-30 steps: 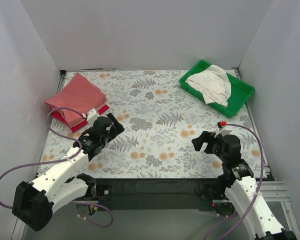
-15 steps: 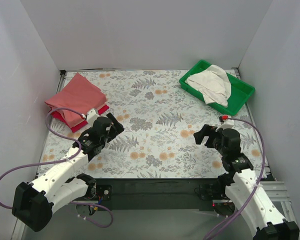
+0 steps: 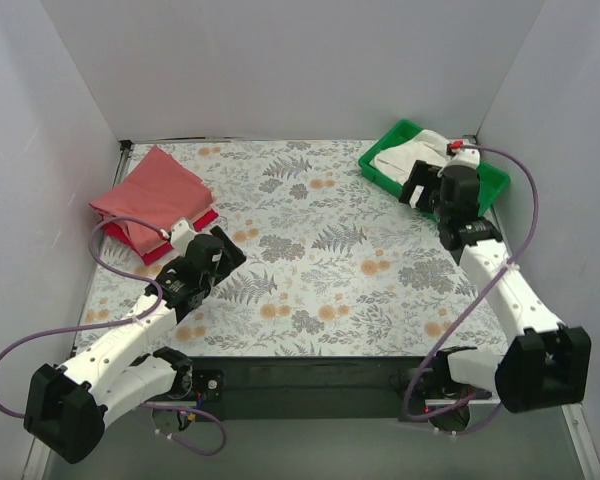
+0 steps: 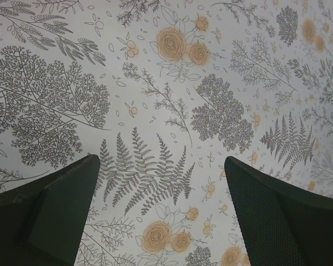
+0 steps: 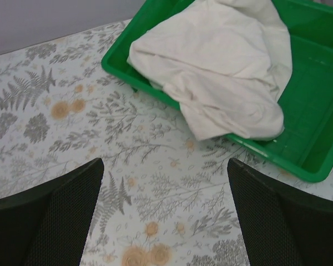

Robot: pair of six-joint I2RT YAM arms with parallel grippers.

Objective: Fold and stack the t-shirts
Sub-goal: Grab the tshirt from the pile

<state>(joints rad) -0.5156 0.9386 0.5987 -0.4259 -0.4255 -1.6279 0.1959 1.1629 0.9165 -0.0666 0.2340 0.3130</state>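
A crumpled cream-white t-shirt (image 5: 222, 61) lies in the green tray (image 5: 316, 111), one edge draped over the tray's near rim. From above, the same t-shirt (image 3: 400, 158) is partly hidden by my right arm. My right gripper (image 5: 164, 166) hovers open just in front of the tray, with only patterned tabletop between its fingers; from above, the right gripper (image 3: 416, 192) is at the tray's near edge. A folded salmon-pink t-shirt (image 3: 152, 190) rests on a folded red one (image 3: 175, 238) at the back left. My left gripper (image 3: 230, 255) stands open and holds nothing, right of that stack, over bare tabletop (image 4: 161, 160).
The table carries a floral-print cover (image 3: 310, 250) and is walled by white panels on three sides. The green tray (image 3: 375, 172) sits angled in the back right corner. Purple cables loop off both arms.
My right arm has swung from the front right of the table back to the green tray, still open. The left arm and the folded stack have not moved.
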